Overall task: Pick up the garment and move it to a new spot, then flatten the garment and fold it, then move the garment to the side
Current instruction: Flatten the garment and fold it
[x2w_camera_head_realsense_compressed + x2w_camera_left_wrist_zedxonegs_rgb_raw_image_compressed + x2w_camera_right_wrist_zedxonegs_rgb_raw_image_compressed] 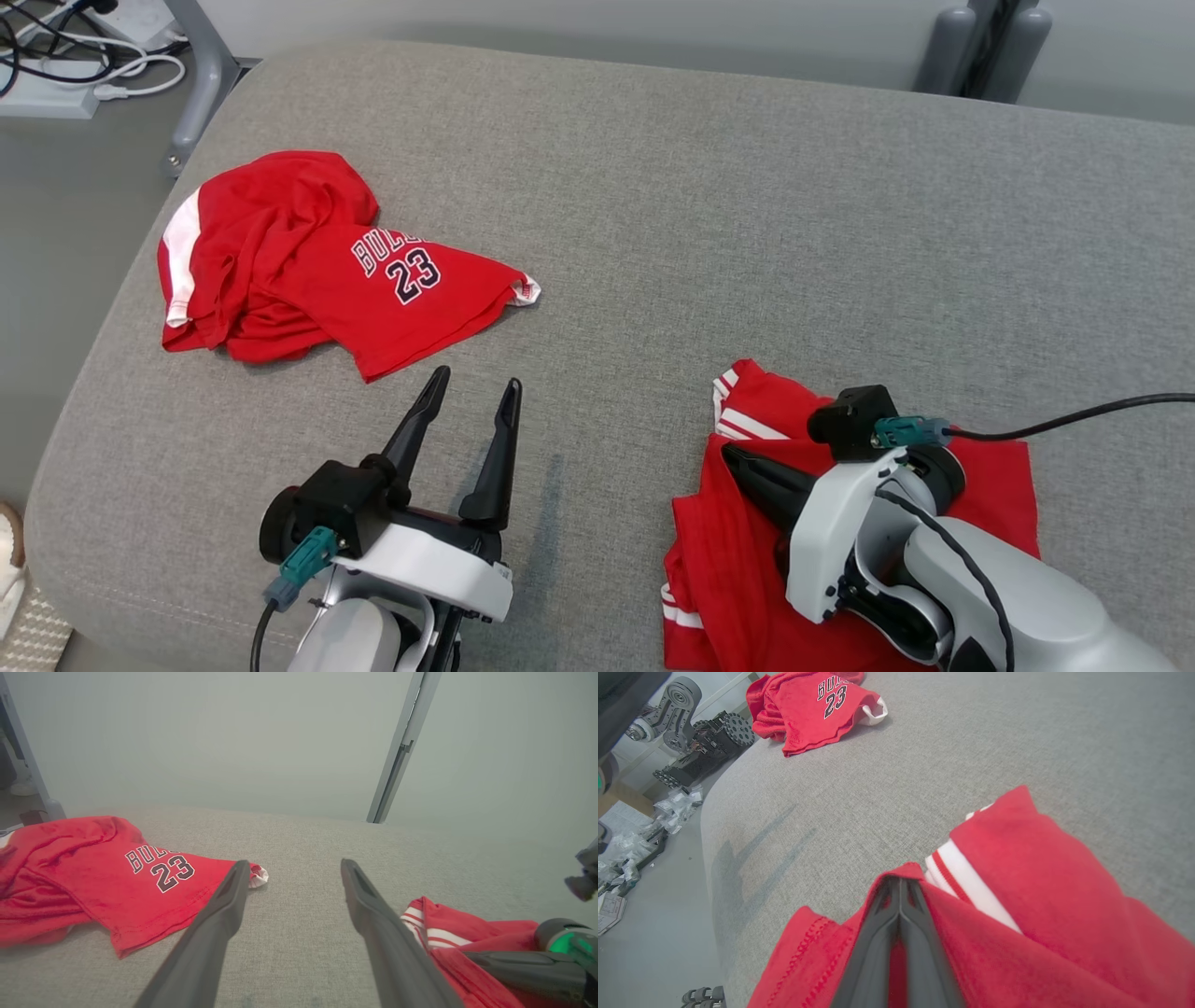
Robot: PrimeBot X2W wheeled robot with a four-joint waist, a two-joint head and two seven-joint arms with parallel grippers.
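Note:
A folded red garment (990,485) with white stripes lies at the near right of the grey cushion (747,233). My right gripper (733,455) lies on it, shut, and in the right wrist view a fold of the garment (1041,868) is bunched around the closed tips of my right gripper (899,879). A crumpled red jersey (308,252) printed "23" lies at the far left. My left gripper (475,379) stands open over bare cushion just short of the jersey's hem, holding nothing. The left wrist view shows the left gripper (295,863) between the jersey (93,877) and the folded garment (467,933).
The cushion's rounded left edge drops to the floor, where robot parts (691,732) and plastic bags lie. Cables and a power strip (56,65) sit beyond the far left corner beside a metal leg (201,84). Grey posts (980,47) stand behind the cushion.

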